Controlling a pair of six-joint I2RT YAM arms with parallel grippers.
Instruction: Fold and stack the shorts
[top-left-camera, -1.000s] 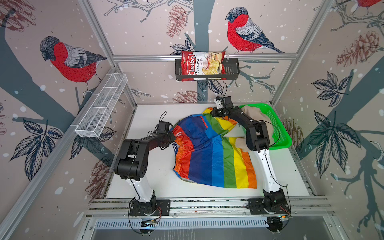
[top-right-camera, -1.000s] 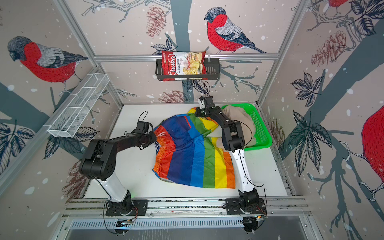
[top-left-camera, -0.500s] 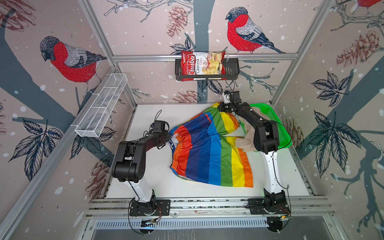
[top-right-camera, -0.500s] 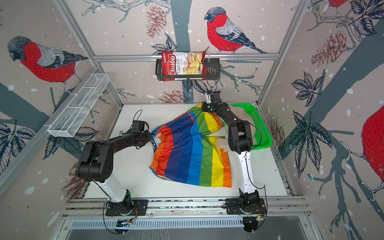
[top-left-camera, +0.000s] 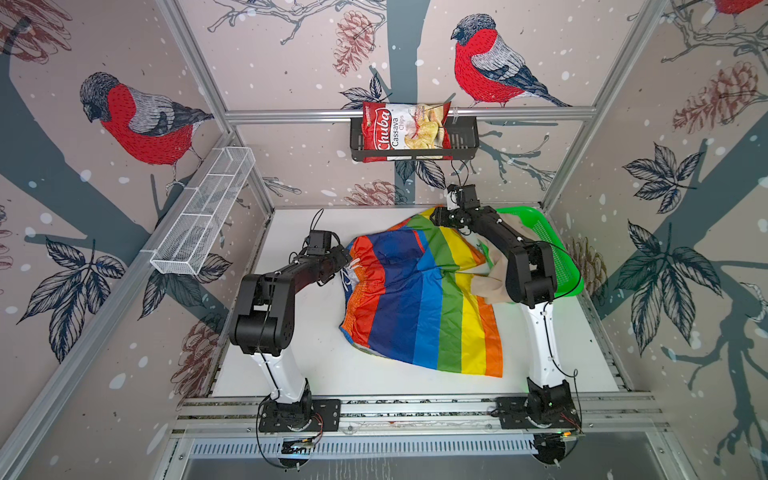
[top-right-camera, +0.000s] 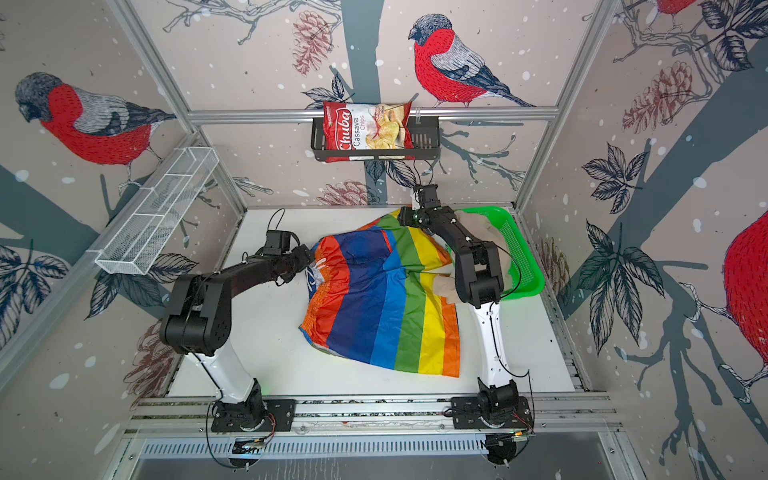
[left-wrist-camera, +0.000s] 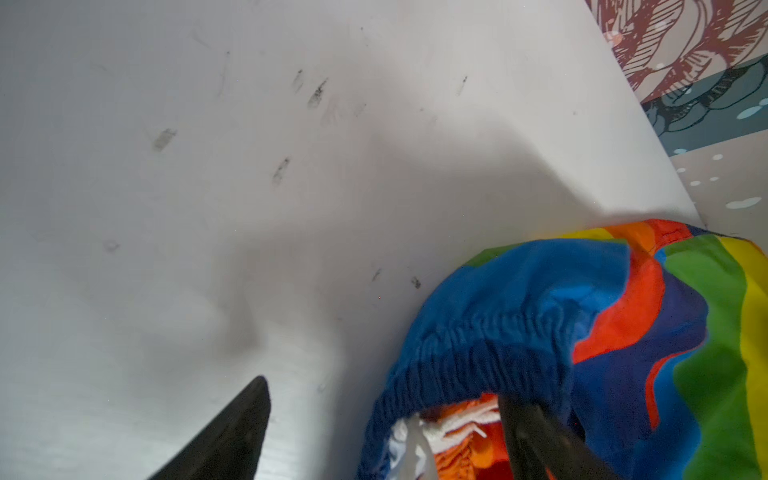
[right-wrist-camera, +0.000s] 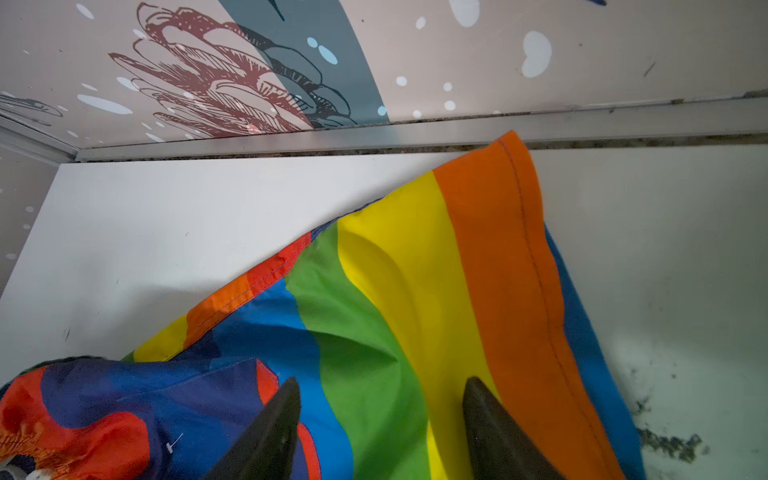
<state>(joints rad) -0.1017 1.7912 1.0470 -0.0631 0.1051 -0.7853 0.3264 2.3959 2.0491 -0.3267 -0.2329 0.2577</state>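
Basket (top-left-camera: 528, 212) and beige shorts (top-left-camera: 484, 287) appear only in both top views.

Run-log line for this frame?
rainbow-striped fabric shorts spread on white table | left gripper open at waistband | right gripper open over leg

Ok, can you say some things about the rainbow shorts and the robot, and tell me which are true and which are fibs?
1. The rainbow shorts lie spread out on the white table. True.
2. The beige shorts are folded on top of the rainbow shorts. False: they are crumpled and spill out of the green basket.
3. The left pincer and the right pincer are both open. True.
4. The chips bag lies on the table. False: it sits in the black rack up on the back wall.
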